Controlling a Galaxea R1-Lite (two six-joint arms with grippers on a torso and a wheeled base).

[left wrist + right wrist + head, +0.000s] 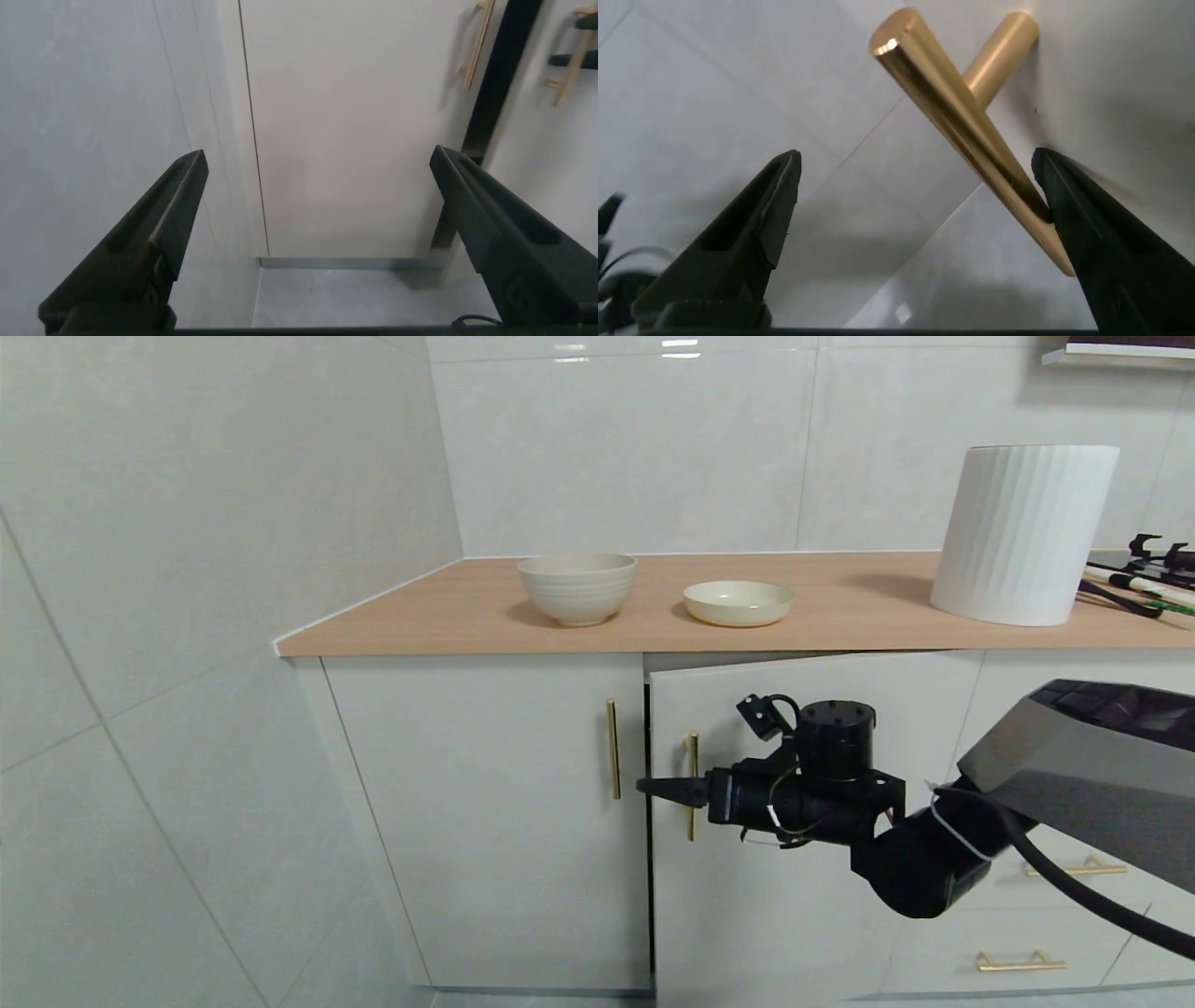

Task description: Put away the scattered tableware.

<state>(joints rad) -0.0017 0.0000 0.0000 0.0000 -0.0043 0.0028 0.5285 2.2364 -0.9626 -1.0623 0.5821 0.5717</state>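
Brass handle runs 12 to 6 o'clock between released jaws of right gripper, pointing 9 o'clock; left gripper released.

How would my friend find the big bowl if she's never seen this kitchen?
Look along the wooden countertop above the white cabinets. Toward its left end, near the tiled corner, stands the bowl. It is deep with ringed sides, unlike the shallow dish beside it.
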